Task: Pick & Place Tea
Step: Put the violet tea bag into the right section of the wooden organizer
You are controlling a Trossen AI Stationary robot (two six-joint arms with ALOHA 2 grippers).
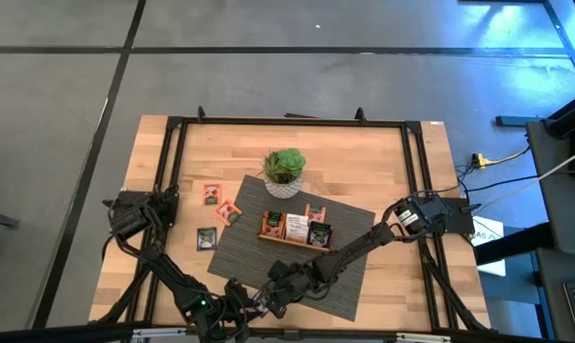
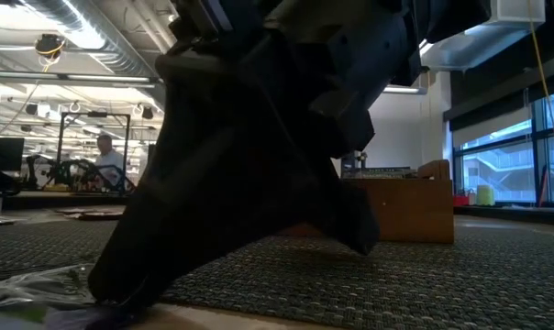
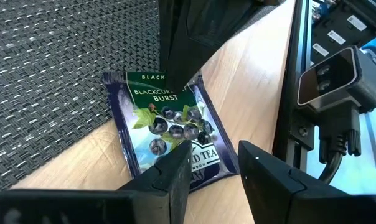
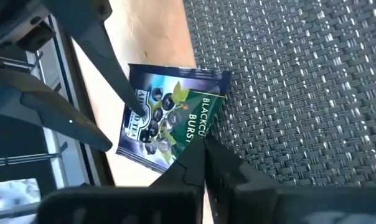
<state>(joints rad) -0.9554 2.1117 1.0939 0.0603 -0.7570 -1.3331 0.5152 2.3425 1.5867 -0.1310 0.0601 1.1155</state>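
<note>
High view: both arms reach to the table's near edge, the right gripper (image 1: 280, 286) and left gripper (image 1: 238, 303) meeting beside the grey woven mat (image 1: 240, 243); the wooden tray (image 1: 296, 229) holds sachets, with a plant pot (image 1: 285, 174) behind it. Low view: a dark gripper body fills the picture. Left wrist view: the blackcurrant tea sachet (image 3: 169, 127) lies on the wood at the mat's edge – left fingers (image 3: 169, 174) parted over its end. Right wrist view: right fingers (image 4: 203, 163) pressed together, clamped on the sachet's edge
</note>
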